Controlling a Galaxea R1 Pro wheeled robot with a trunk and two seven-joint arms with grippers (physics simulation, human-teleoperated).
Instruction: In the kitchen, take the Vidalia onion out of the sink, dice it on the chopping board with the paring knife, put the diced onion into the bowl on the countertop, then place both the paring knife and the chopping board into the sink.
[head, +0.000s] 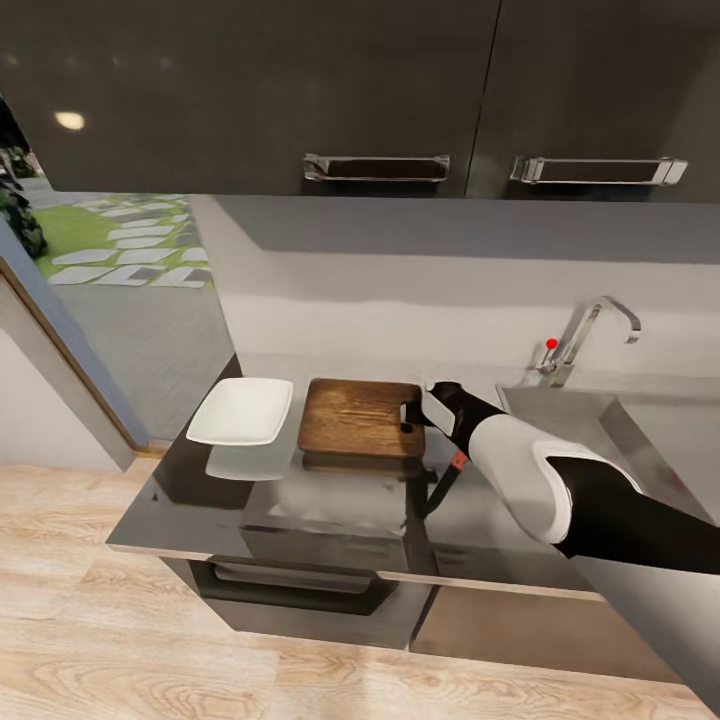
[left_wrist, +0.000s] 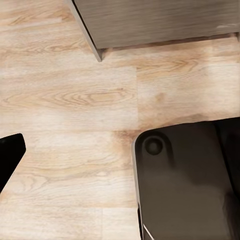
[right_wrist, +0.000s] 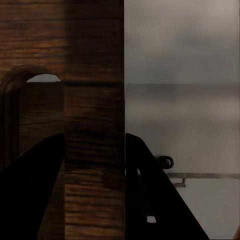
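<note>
The dark brown chopping board (head: 355, 417) is held just above the glossy grey countertop (head: 200, 500), with the white bowl (head: 242, 411) just to its left. My right gripper (head: 412, 412) is at the board's right end. In the right wrist view its black fingers (right_wrist: 30, 195) straddle the wood strip beside the handle hole (right_wrist: 44, 78), shut on the chopping board (right_wrist: 95, 100). The paring knife (head: 457, 461) lies on the counter under my right forearm, with its red handle partly covered. The steel sink (head: 560, 405) is to the right. The onion is out of view. One finger (left_wrist: 10, 155) of my left gripper hangs over the floor.
The chrome tap (head: 592, 328) with a red knob (head: 551, 343) stands behind the sink. Dark upper cabinets (head: 370, 90) hang above the counter. An open doorway (head: 110, 250) is on the left. Wooden floor (left_wrist: 75, 100) and my dark base (left_wrist: 185, 185) lie below the left arm.
</note>
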